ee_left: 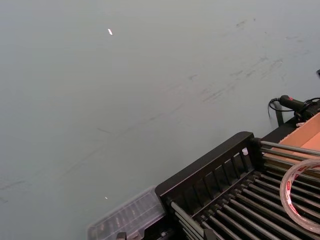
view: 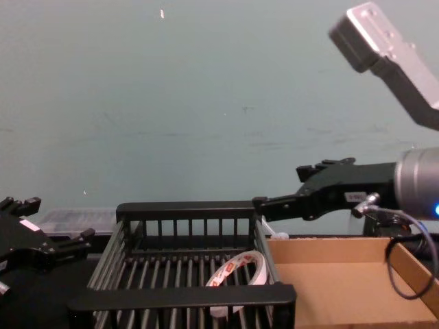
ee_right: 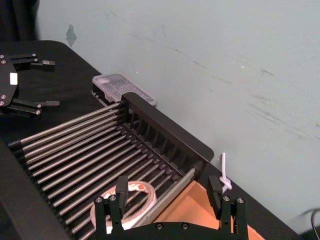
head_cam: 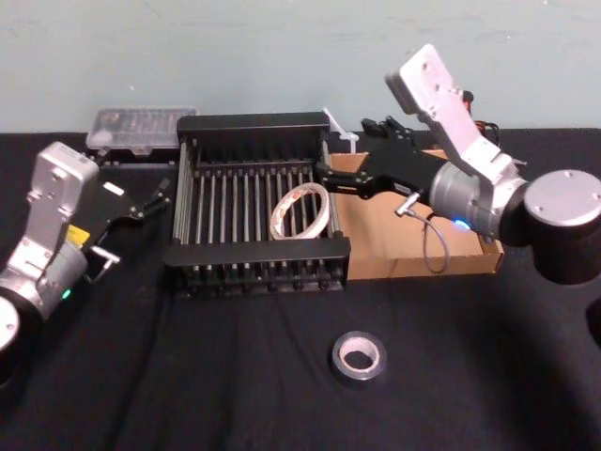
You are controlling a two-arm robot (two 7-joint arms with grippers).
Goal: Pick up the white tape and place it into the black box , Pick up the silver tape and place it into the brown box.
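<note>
The white tape leans on the bars inside the black box, near its right wall; its red-printed core shows in the chest view. My right gripper hovers open above that wall, between the black box and the brown box, with nothing between its fingers. The silver tape lies flat on the black cloth in front of both boxes. My left gripper stands open and empty left of the black box.
A clear plastic case sits behind the black box's back left corner. A white twisted tie sticks up at the back corner between the boxes. A pale wall closes the back of the table.
</note>
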